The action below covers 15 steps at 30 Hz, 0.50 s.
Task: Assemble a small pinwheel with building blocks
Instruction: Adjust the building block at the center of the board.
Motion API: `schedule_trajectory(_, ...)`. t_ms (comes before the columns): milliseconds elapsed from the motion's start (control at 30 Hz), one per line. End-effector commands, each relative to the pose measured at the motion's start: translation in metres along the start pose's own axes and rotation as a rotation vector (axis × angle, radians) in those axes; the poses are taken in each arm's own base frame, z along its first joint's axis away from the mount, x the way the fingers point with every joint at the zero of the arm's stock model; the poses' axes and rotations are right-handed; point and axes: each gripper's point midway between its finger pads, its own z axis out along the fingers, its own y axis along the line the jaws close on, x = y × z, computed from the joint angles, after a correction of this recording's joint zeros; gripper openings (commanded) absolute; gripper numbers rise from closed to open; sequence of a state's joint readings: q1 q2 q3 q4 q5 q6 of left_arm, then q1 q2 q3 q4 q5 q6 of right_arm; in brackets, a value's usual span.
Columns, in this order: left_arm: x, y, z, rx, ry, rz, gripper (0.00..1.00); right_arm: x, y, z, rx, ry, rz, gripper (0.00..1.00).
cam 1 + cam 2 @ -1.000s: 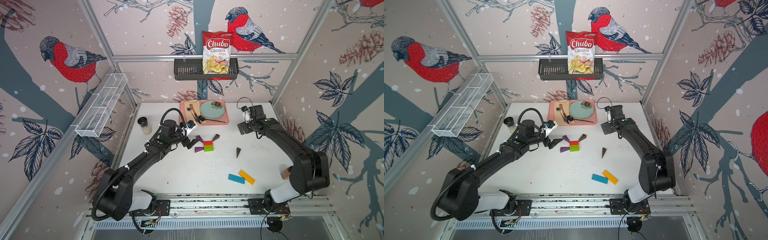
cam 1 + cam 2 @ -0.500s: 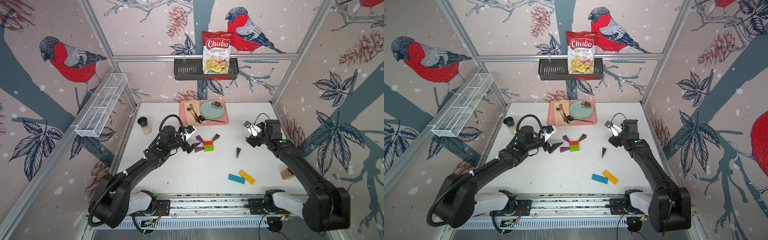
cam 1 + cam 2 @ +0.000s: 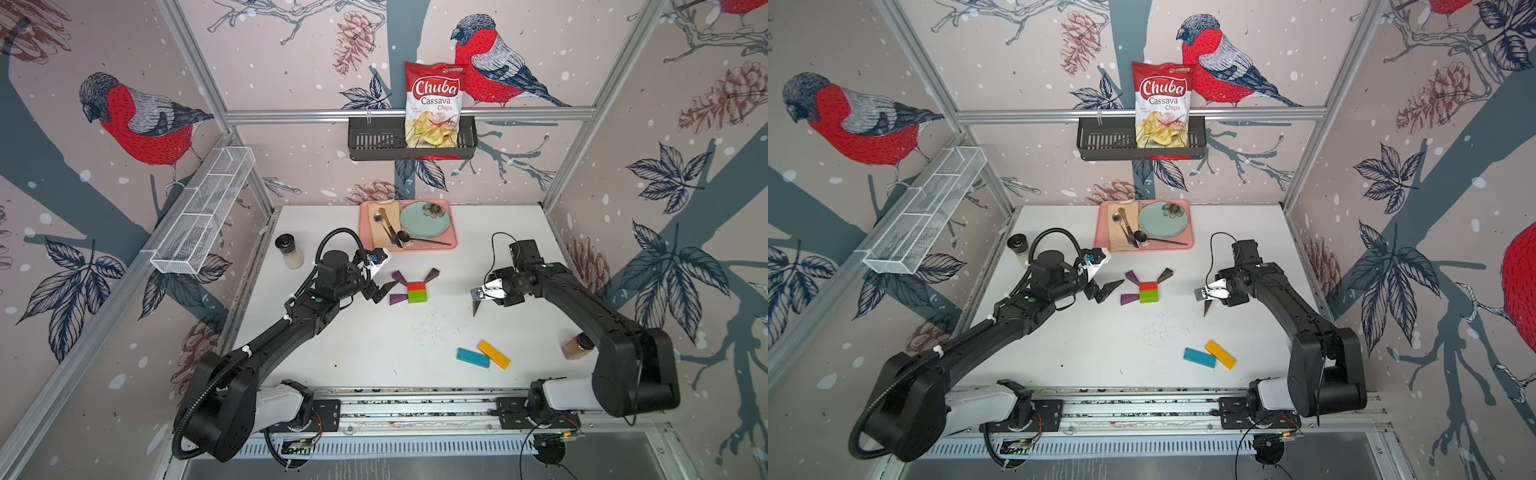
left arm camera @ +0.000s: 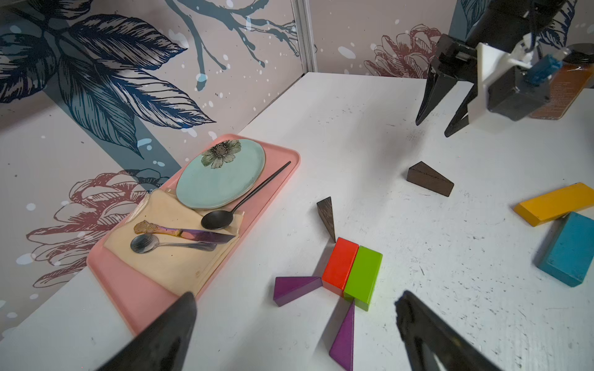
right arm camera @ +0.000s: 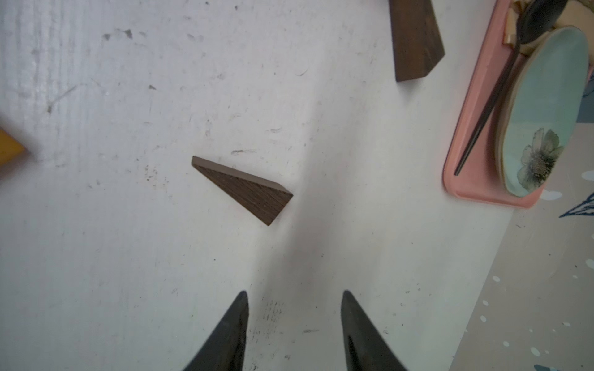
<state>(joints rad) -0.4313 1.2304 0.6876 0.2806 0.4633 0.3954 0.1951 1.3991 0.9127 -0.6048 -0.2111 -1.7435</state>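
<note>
Dark brown wedge (image 5: 247, 189) lying just beyond right fingers (image 5: 231, 331), apart and empty, left fingers (image 4: 160, 337) wide apart

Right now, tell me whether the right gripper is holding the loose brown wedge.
No, the loose brown wedge lies flat on the table, clear of the right gripper, whose jaws stand apart and empty.

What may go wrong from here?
The right gripper hovers by the loose dark brown wedge with its jaws partly apart; it may clip the thin tip and skid the wedge away. The left gripper, open, hangs well above the purple wedges; a careless move down to them might knock them out of place.
</note>
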Motion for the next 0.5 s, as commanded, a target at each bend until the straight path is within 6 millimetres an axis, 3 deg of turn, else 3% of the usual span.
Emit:
schedule_trajectory(0, -0.004, 0.005, -0.001, -0.023, -0.008, 0.011, 0.96, -0.002, 0.009, 0.013, -0.039, 0.019, -0.079, 0.4)
schedule_trajectory(167, -0.001, 0.006, -0.003, -0.033, 0.007, 0.005, 0.96, -0.012, 0.01, 0.018, -0.056, -0.012, -0.059, 0.38)
schedule_trajectory(467, 0.004, 0.005, -0.004, -0.04, 0.015, -0.009, 0.96, -0.019, 0.009, 0.025, -0.044, -0.008, -0.048, 0.47)
